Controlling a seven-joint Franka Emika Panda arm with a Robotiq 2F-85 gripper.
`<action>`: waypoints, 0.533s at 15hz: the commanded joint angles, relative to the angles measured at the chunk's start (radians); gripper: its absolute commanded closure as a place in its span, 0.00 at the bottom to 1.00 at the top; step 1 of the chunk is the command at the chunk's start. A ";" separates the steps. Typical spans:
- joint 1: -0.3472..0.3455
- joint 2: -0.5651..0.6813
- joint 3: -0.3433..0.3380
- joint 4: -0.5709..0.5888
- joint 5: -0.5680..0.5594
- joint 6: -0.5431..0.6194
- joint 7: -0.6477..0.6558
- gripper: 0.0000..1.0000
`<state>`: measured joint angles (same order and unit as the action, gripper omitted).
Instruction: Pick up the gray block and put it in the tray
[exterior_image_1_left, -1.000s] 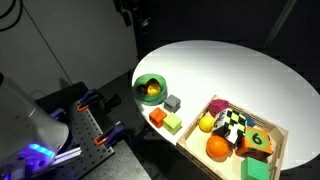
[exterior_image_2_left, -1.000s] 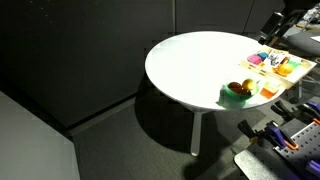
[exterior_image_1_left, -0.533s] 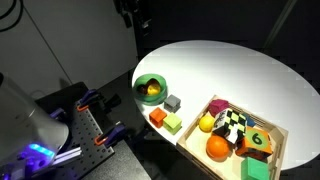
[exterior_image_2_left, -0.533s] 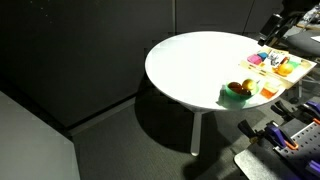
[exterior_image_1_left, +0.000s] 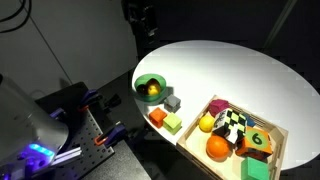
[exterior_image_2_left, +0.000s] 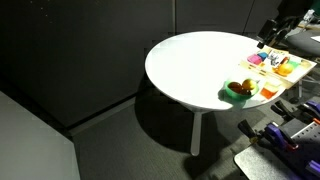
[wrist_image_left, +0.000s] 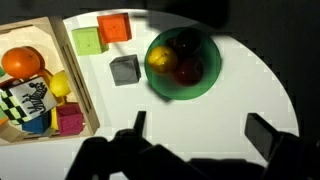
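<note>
The small gray block (exterior_image_1_left: 173, 102) lies on the round white table between the green bowl and the wooden tray; it shows in the wrist view (wrist_image_left: 124, 69) too. The light-wood tray (exterior_image_1_left: 262, 162) holds an orange, a lemon, a checkered block and other toys; its wall shows in the wrist view (wrist_image_left: 82, 78). My gripper (wrist_image_left: 200, 128) is open and empty, well above the table, its fingers over bare tabletop near the bowl. In an exterior view the gripper (exterior_image_1_left: 146, 22) hangs dark above the table's far edge.
A green bowl (wrist_image_left: 183, 62) holds fruit next to the gray block. An orange cube (wrist_image_left: 115, 27) and a lime-green cube (wrist_image_left: 88, 40) lie close to the tray. The table (exterior_image_2_left: 190, 62) stands on a pedestal; robot mount hardware sits at its side (exterior_image_1_left: 85, 115).
The gripper has shifted slightly toward the table in the exterior view. The objects have not moved.
</note>
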<state>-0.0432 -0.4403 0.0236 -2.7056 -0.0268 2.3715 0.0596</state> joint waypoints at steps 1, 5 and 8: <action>-0.041 0.093 0.002 0.071 -0.047 -0.014 0.057 0.00; -0.065 0.191 -0.017 0.125 -0.072 -0.006 0.053 0.00; -0.072 0.271 -0.038 0.173 -0.089 -0.009 0.036 0.00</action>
<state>-0.1092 -0.2570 0.0062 -2.6024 -0.0854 2.3721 0.0952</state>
